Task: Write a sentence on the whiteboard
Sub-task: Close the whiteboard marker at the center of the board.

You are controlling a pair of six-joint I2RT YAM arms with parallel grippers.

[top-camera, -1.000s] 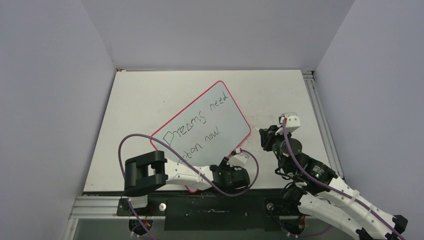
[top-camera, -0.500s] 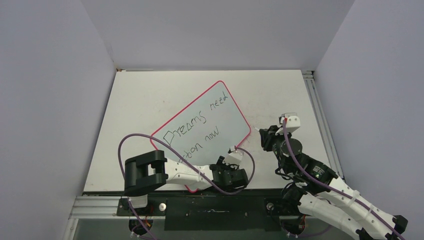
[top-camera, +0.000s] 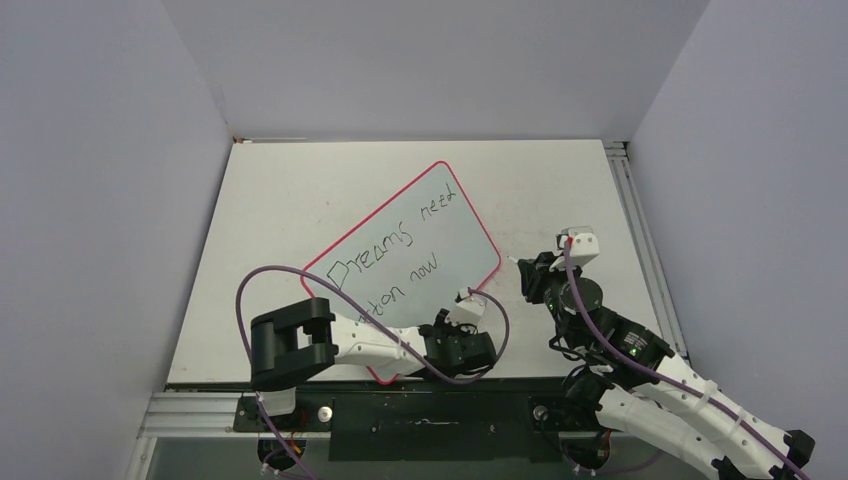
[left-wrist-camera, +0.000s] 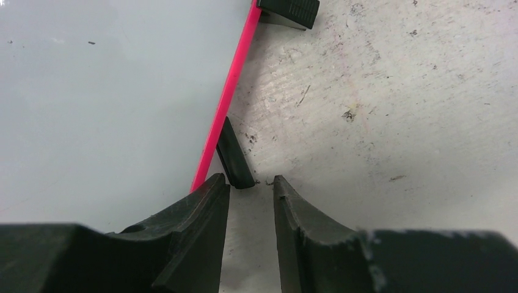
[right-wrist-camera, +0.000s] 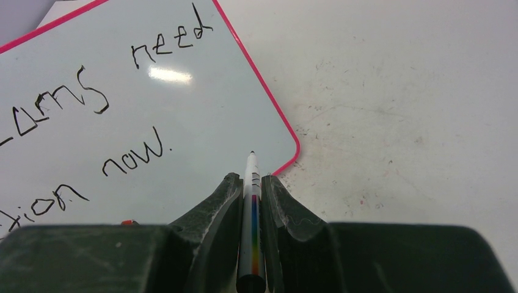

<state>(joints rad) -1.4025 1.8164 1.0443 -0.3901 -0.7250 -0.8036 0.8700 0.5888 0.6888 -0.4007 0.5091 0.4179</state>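
**Fig.** The whiteboard (top-camera: 470,250) lies mid tabletop (top-camera: 560,190), the sentence (top-camera: 400,255) apparently complete. The right claw (right-wrist-camera: 251,183), clamping the marker (right-wrist-camera: 251,168), is poised at the board's 4 o'clock corner. The left claw (left-wrist-camera: 251,183), slightly parted and empty, sits at 6 o'clock. Lift straight, avoiding smears.

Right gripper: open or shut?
Shut on the marker: right gripper fingers press both sides of its barrel.
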